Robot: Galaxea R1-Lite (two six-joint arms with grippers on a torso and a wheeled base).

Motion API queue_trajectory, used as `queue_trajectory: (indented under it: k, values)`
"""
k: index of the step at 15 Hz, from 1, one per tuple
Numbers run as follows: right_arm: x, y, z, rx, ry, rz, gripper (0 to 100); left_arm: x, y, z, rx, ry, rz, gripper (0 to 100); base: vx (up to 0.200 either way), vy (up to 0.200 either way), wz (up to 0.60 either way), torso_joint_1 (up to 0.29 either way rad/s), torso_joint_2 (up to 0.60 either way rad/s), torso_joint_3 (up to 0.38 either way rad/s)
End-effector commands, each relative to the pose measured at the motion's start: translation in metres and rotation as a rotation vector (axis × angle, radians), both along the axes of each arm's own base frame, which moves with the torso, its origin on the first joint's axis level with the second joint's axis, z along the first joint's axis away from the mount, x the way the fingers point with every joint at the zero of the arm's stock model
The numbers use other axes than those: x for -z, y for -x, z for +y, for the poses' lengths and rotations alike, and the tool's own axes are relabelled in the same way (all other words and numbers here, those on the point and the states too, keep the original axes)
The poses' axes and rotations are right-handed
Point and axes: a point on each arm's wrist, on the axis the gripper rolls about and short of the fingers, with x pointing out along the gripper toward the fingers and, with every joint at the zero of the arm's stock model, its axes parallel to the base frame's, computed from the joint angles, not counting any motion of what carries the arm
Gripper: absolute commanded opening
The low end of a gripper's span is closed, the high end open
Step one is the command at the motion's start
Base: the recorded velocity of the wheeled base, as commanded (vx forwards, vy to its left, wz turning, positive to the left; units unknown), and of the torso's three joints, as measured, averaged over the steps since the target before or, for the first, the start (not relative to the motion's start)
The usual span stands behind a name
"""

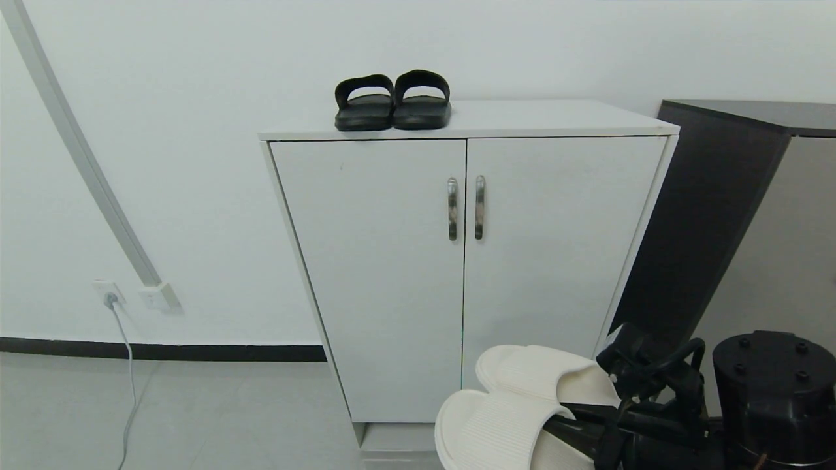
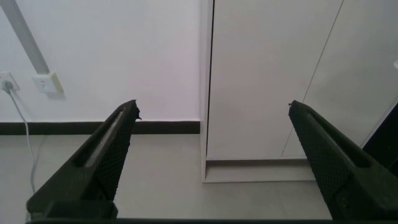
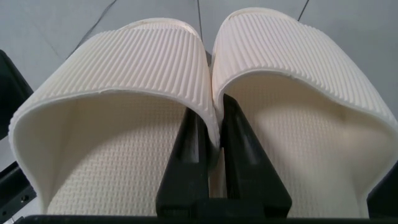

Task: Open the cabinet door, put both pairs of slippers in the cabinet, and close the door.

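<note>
Left gripper point(image 2: 212, 107) is spread wide and empty, low by the cabinet point(image 1: 379, 274) — doors shut. Black slippers point(image 1: 392, 101) sit on top. Best raise it to the left handle point(image 1: 452, 209), grip squarely and pull along the hinge arc. Right gripper point(image 3: 213, 124) pinches the white slippers point(image 1: 516, 398) by their inner straps — hold them clear of the swing.

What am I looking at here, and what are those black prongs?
This is a two-armed robot. The wide picture comes from its head camera: a white two-door cabinet, doors shut, with a pair of black slide slippers on top. The other two pictures come from cameras on its wrists. The prongs are gripper fingers. The right gripper pinches a pair of cream ribbed foam slippers by their touching straps. The left gripper is open and empty, facing the cabinet's lower corner.
</note>
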Motion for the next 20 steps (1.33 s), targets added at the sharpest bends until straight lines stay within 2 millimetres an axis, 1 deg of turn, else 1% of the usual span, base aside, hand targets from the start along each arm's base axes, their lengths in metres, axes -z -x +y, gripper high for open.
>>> queue_trajectory:
  k: [1, 4, 7, 10, 12, 17, 18, 19, 20]
  values:
    - [0.002, 0.000, 0.000, -0.002, 0.001, 0.001, 0, 0.000, 0.000, 0.000, 0.000, 0.000, 0.001, 100, 0.000, 0.000, 0.00, 0.000, 0.00, 0.000]
    - [0.001, 0.000, 0.000, -0.002, 0.000, -0.002, 0, 0.000, 0.000, 0.000, 0.000, 0.000, 0.001, 100, 0.000, 0.000, 0.00, 0.000, 0.00, 0.000]
    - [0.003, 0.001, -0.001, -0.011, 0.014, -0.012, 0, 0.000, 0.000, 0.000, 0.000, 0.001, 0.001, 100, 0.200, 0.000, 0.00, -0.007, 0.00, 0.010]
    - [0.003, 0.002, -0.001, -0.011, 0.016, -0.010, 0, 0.000, 0.000, 0.000, 0.000, 0.000, 0.001, 100, 0.000, 0.000, 0.00, 0.000, 0.00, 0.000]
    - [0.004, 0.003, -0.002, -0.016, 0.021, -0.008, 0, 0.000, 0.000, 0.000, 0.000, 0.000, 0.001, 100, 0.000, 0.000, 0.00, -0.012, 0.23, 0.229]
    - [0.005, 0.004, -0.002, -0.019, 0.020, -0.008, 0, -0.001, -0.001, 0.000, -0.011, -0.017, 0.011, 100, 0.000, 0.000, 0.00, 0.000, 0.03, 0.030]
    - [0.005, 0.004, -0.002, -0.018, 0.020, -0.010, 0, -0.006, -0.003, 0.000, -0.008, -0.043, 0.044, 100, 0.000, 0.000, 0.00, 0.002, 0.11, 0.090]
    - [0.006, 0.004, -0.001, -0.018, 0.023, -0.006, 0, -0.044, -0.004, 0.000, 0.007, -0.014, 0.002, 100, 0.000, 0.000, 0.00, 0.002, 0.06, 0.056]
    - [0.006, 0.003, -0.001, -0.018, 0.023, -0.006, 0, -0.069, -0.009, -0.001, 0.043, 0.032, 0.002, 100, 0.000, 0.000, 0.00, 0.000, 0.00, 0.000]
